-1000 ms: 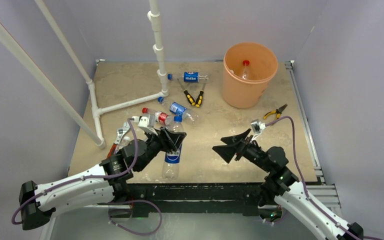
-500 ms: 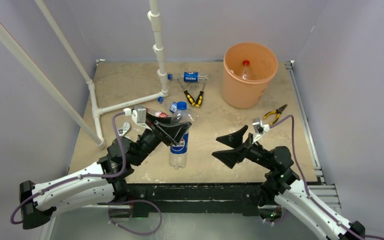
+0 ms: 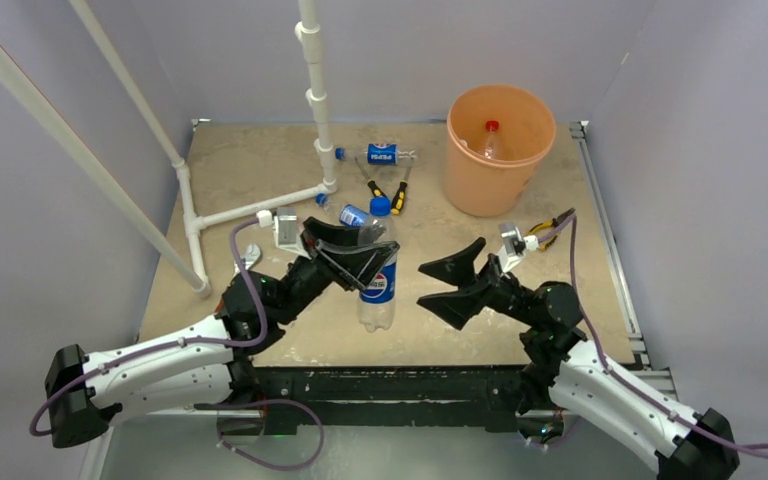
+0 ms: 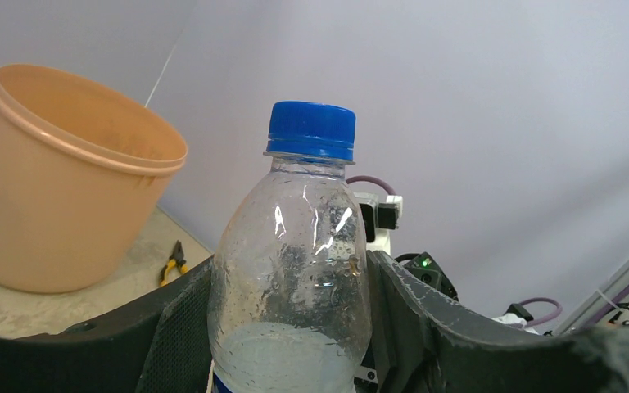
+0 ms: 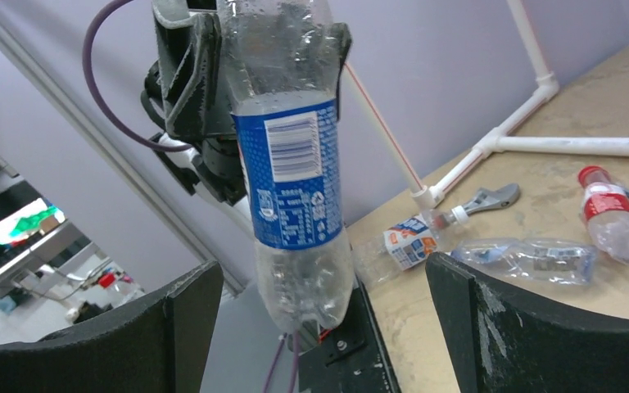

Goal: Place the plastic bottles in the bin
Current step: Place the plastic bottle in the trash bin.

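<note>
The held bottle (image 4: 293, 270) loses its base to the left wrist view's edge (its cap, right wrist).

Blue-cap btl (image 3: 379, 286) upright in air; red-cap btl (image 3: 490, 141) inside orange bin (image 3: 480, 186).

left end effector (image 3: 360, 258) gripping bottle (image 3: 379, 286), bin (image 3: 475, 185) beyond

My beige desk (image 3: 260, 160) is carrying the orange bin (image 3: 475, 182) at its far right, a white pipe frame (image 3: 260, 205), a blue-labelled bottle (image 3: 380, 154) lying beside yellow-handled screwdrivers (image 3: 388, 196), and a wrench (image 5: 495, 196) lying near the left edge.
</note>
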Robot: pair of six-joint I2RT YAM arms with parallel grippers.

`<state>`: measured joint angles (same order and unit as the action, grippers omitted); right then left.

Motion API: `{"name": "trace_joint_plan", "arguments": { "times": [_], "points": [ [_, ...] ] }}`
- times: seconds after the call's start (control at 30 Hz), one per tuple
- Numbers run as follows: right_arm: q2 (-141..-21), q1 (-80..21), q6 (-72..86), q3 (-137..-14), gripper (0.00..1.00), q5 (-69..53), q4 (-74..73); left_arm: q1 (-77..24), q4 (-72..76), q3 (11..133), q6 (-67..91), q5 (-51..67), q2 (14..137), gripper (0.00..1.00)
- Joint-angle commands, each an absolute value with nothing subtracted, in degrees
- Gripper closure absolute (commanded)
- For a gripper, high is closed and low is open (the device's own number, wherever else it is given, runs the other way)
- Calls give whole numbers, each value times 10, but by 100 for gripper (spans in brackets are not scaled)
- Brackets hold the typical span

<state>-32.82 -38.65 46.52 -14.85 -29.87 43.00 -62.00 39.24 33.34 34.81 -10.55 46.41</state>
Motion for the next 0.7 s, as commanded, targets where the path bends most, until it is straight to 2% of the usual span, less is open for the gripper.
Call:
{"name": "trace_joint_plan", "arguments": {
  "times": [0.0,0.53,0.67],
  "points": [
    [-364,-417,462,-200,1,-285,501,-621,496,362,368,-66,497,70],
    [-461,-517,386,-243,1,-186,465,-622,564,377,390,-48,547,72],
    [-470,-525,385,-242,10,-174,475,-621,573,373,398,-44,551,73]
  ]
}}
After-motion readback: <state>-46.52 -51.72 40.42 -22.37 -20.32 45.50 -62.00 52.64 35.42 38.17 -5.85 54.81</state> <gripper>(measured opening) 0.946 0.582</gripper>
